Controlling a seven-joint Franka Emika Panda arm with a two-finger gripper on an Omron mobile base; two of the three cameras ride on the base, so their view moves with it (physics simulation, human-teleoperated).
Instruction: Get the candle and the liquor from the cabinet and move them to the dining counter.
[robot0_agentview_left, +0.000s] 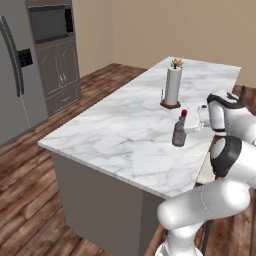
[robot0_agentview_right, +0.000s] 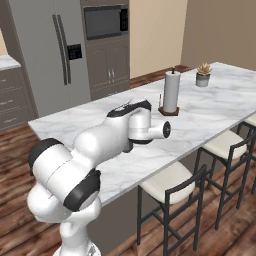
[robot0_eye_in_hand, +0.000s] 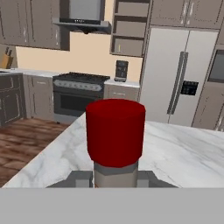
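White grey-veined marble of the dining counter (robot0_agentview_left: 115, 125) lies directly under the gripper (robot0_agentview_left: 192, 121), whose jaws are clamped on the upright squat grey glass liquor bottle with red cap (robot0_agentview_left: 180, 131), neck vertical between the fingers.

Legible text, labels, brands, numbers, signs: none. The liquor (robot0_agentview_left: 179, 131) bottle carries no readable label. Appliance fronts are likewise unmarked at this resolution.

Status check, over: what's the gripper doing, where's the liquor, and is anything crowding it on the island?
Gripper shut on the liquor, fingers at its neck. Bottle upright at the dining counter. Paper towel roll stands apart, beyond it. Over.
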